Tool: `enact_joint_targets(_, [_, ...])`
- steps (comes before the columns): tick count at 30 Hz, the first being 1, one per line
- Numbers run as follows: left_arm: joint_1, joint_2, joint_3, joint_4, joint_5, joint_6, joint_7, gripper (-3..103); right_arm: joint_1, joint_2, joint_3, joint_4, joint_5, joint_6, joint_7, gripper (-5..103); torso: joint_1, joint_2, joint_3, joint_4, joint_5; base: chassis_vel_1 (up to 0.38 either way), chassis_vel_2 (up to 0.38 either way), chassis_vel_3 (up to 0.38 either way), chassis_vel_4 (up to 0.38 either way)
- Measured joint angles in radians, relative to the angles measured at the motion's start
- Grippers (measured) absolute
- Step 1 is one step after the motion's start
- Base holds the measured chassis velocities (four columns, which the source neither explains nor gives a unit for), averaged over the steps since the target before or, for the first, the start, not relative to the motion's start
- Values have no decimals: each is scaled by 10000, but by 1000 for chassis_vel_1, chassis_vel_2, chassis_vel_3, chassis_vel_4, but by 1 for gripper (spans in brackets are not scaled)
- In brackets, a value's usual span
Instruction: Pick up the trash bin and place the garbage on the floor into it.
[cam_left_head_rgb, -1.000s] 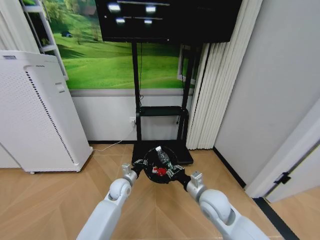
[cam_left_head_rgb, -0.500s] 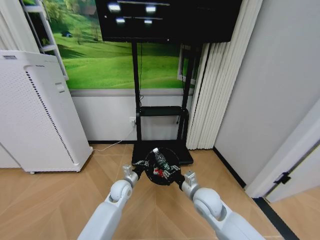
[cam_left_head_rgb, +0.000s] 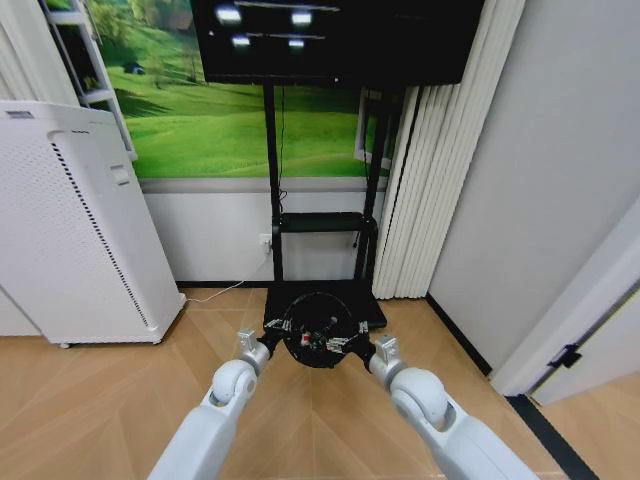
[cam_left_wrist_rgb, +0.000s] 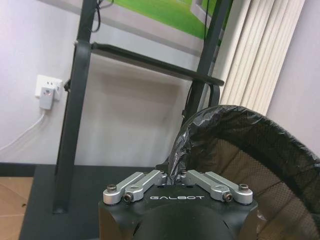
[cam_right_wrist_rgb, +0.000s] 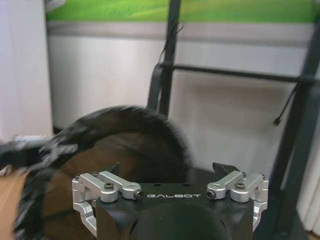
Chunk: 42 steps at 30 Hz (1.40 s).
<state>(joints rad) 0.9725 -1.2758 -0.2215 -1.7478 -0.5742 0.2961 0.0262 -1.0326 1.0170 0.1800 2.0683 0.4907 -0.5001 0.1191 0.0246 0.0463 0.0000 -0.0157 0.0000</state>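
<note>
The black mesh trash bin (cam_left_head_rgb: 316, 328) with a black liner hangs above the floor between my two arms. My left gripper (cam_left_head_rgb: 277, 335) is shut on the bin's rim; in the left wrist view the left gripper (cam_left_wrist_rgb: 172, 176) pinches the liner edge of the trash bin (cam_left_wrist_rgb: 260, 135). Inside the bin lies garbage, a red-and-white piece (cam_left_head_rgb: 306, 340). My right gripper (cam_left_head_rgb: 347, 345) sits at the bin's other side. The right wrist view shows the right gripper (cam_right_wrist_rgb: 168, 172) open, just above the trash bin's rim (cam_right_wrist_rgb: 125, 117), holding nothing.
A tall white perforated appliance (cam_left_head_rgb: 80, 230) stands at the left. Straight ahead is a black TV stand (cam_left_head_rgb: 322, 225) whose base (cam_left_head_rgb: 370, 312) lies under the bin. Pleated curtains (cam_left_head_rgb: 430, 180) and a wall close off the right, with a door frame (cam_left_head_rgb: 575, 320) beyond.
The clear bottle held up over the bin by my right gripper has gone down into the bin. The right gripper has opened and drawn back slightly. My left gripper keeps its hold.
</note>
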Motion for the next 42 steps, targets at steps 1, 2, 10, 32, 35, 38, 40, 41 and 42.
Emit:
enact_joint_targets(1, [0,0,0,0,0,0,0,4,0,0,0,0,0,0,0,100,0,0,0,0,0,0,0,0,0])
enact_joint_targets(2, [67,60,-112,-96,16,0,3,4,13,52,375,139,112,4,51,100,0,0,0,0,0,0,0,0,0])
enact_joint_targets(10, [545,560,-824,-853,168,-11,-34,4,101,155,1775,272,878,225,995,100,0,0,0,0,-2,0,0,0,0])
enact_joint_targets(32, [2467,828,-3483,-2535,1258,-191,196,4,152,1737,2460,-3486,-365,2074,2237,100,0,1,0,-2,-3,0,0,0,0])
enact_joint_targets(35, [2551,799,-3883,-2259,1519,-382,504,4,135,1746,2587,-3761,-540,2214,2113,100,0,0,0,0,0,0,0,0,0])
enact_joint_targets(38, [2695,760,-4291,-2059,1620,-509,718,4,46,1728,2774,-3918,-738,2387,1835,100,0,0,0,2,-2,0,0,0,0])
enact_joint_targets(40, [2768,751,-4426,-2090,1620,-549,775,4,-75,1696,2891,-3844,-862,2452,1629,100,0,1,0,0,0,0,0,0,0])
enact_joint_targets(41, [2804,744,-4449,-2162,1633,-558,815,4,-144,1688,2917,-3747,-879,2474,1553,100,-1,0,0,0,-2,0,0,0,0])
enact_joint_targets(42, [2831,740,-4459,-2213,1649,-583,855,4,-185,1693,2922,-3694,-890,2484,1526,100,0,0,0,-1,-3,0,0,0,0])
